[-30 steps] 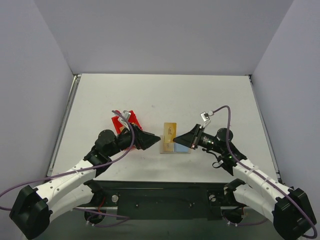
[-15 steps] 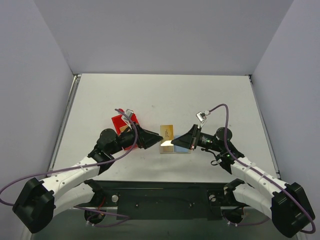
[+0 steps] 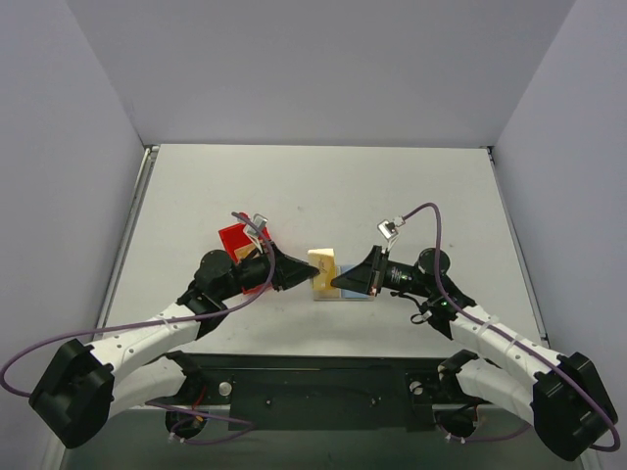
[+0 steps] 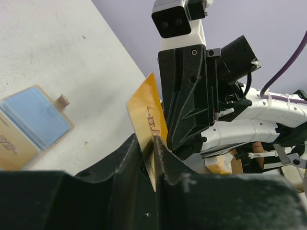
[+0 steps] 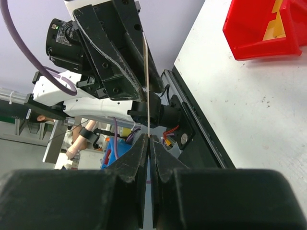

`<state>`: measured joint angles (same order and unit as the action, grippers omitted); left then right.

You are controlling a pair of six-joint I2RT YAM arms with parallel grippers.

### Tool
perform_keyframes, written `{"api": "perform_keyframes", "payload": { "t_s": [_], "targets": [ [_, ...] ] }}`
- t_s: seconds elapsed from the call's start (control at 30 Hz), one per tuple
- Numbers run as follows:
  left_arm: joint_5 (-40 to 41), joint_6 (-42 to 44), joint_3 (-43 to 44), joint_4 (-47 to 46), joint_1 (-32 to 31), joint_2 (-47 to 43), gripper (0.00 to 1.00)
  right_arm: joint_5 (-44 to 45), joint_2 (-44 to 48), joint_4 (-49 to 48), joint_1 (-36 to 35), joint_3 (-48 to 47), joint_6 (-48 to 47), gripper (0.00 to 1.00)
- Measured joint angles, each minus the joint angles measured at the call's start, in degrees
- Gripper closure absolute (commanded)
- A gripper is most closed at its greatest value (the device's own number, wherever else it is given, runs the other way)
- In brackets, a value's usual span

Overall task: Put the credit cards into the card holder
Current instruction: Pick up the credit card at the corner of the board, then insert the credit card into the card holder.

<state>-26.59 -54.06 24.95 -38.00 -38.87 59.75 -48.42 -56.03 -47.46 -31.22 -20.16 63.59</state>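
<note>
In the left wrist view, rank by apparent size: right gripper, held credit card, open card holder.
1. right gripper
2-3. credit card and card holder look alike: the card sits nearer the camera and the holder is cropped, so no ranking.

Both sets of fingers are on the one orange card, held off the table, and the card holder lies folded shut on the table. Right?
No: the card holder lies open, blue lining up; the left wrist view shows it. Also, only the right gripper pinches the one credit card, off the table; the left gripper is still closing around it.
</note>
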Motion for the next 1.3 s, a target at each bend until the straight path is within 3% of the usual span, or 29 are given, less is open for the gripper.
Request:
{"api": "perform_keyframes", "payload": {
  "t_s": [0.1,0.17,0.23,0.43,0.8,1.3],
  "targets": [
    [-0.31,-0.28,0.02,-0.22,0.04,0.07,0.91,0.2,0.04,1.25,0.0,-0.09,-0.87,0.98],
    [-0.74,-0.66,0.04,-0.92,0.02,0.07,1.0,0.55,0.11,2.71,0.0,-0.28,-1.92,0.86],
    [-0.9,-0.9,0.04,-1.27,0.0,0.07,1.0,1.05,0.57,4.57,-0.02,-0.87,-3.21,0.76],
    [-1.16,-0.92,0.07,-1.73,0.0,0.09,1.0,3.06,4.37,11.82,-0.72,-3.63,-8.92,0.67],
    [-6.97,-2.29,1.73,-4.02,-0.35,4.72,1.0,5.73,5.66,16.5,-0.76,-5.25,-14.03,0.66],
    [-8.41,-2.78,2.51,-5.57,-1.51,6.84,1.0,7.28,6.21,16.92,-1.51,-5.25,-14.67,0.89]
  ]
}}
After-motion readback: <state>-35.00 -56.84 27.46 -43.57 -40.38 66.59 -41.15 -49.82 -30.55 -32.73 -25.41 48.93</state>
